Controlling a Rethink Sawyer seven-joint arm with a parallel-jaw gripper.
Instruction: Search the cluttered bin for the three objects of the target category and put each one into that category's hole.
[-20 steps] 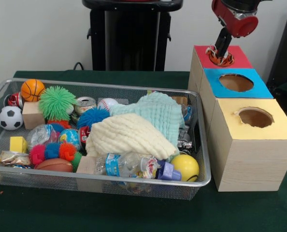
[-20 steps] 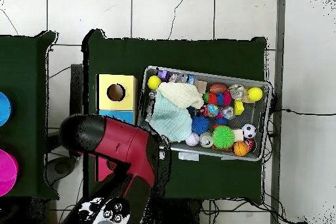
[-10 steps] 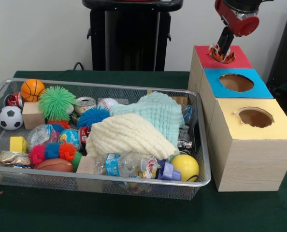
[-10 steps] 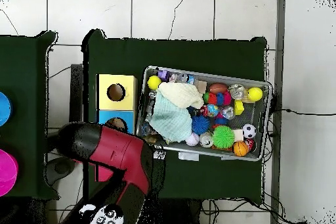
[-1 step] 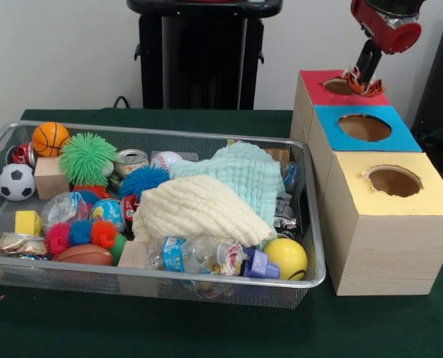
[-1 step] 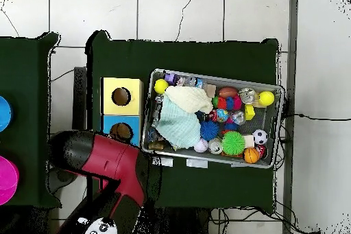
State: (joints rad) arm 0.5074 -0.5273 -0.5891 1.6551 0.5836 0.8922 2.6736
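Note:
The wire bin point(image 5: 162, 135) holds a jumble of balls, cans, blocks, bottles and two cloths. Beside it stand three wooden boxes with holes: red-topped point(image 5: 315, 78), blue-topped point(image 5: 402, 139) and yellow-topped point(image 5: 432, 200). My gripper point(image 5: 365, 82) hangs just above the red top, to the right of its hole point(image 5: 338, 86). Something orange and black striped sits at its tip; whether that is a held object is unclear. In the overhead view the arm point(image 6: 103, 164) covers the red box and hides the gripper.
In the bin lie a basketball point(image 5: 50, 137), a soccer ball point(image 5: 16, 181), a green spiky ball point(image 5: 88, 157), a yellow ball point(image 5: 285, 257) and a cream cloth point(image 5: 199, 210) over a mint cloth point(image 5: 247, 173). A black stand point(image 5: 203, 52) rises behind the table.
The gripper has moved off the red box's hole and shifted right, the orange striped tip moving with it. The hole now shows open. The bin is unchanged.

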